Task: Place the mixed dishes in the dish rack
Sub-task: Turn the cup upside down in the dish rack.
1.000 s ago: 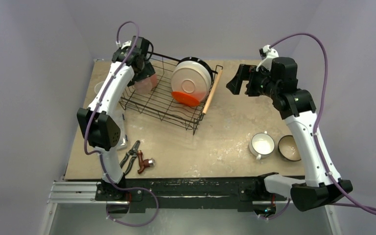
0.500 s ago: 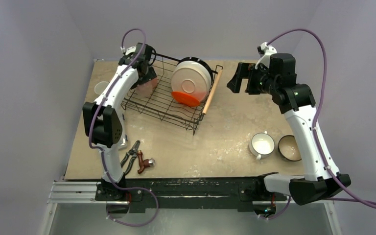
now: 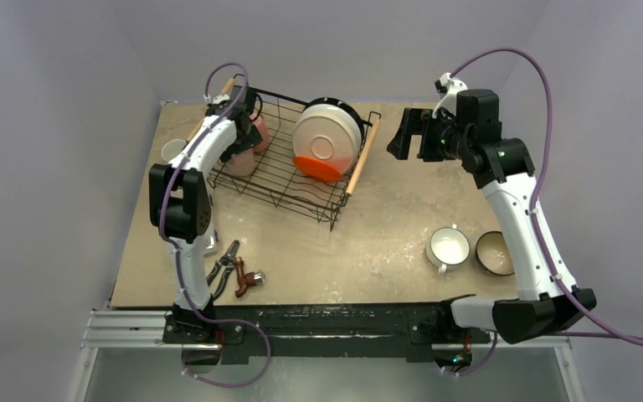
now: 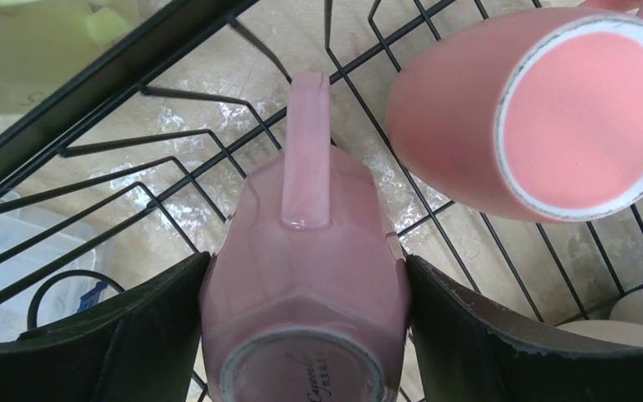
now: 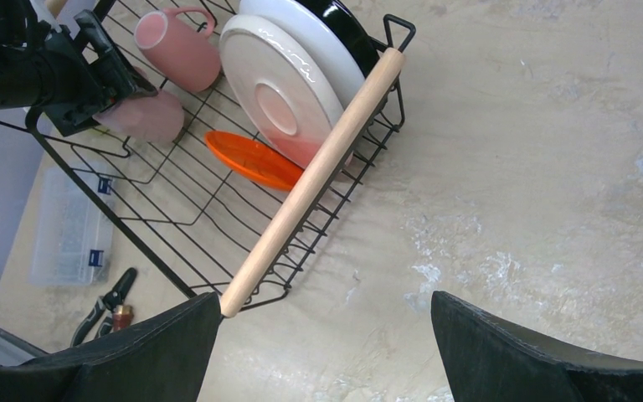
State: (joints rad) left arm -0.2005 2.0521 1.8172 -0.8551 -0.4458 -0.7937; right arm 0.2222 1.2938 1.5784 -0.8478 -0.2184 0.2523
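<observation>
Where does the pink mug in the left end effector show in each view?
Top external: held pink mug, left end of the dish rack.
Left wrist: bottom centre.
Right wrist: upper left.
Shared landmark: the other pink mug, lying beside it.

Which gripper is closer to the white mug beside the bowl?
Right. The right gripper hovers beyond the white mug; the left gripper, across in the dish rack, grips a pink mug.
</observation>
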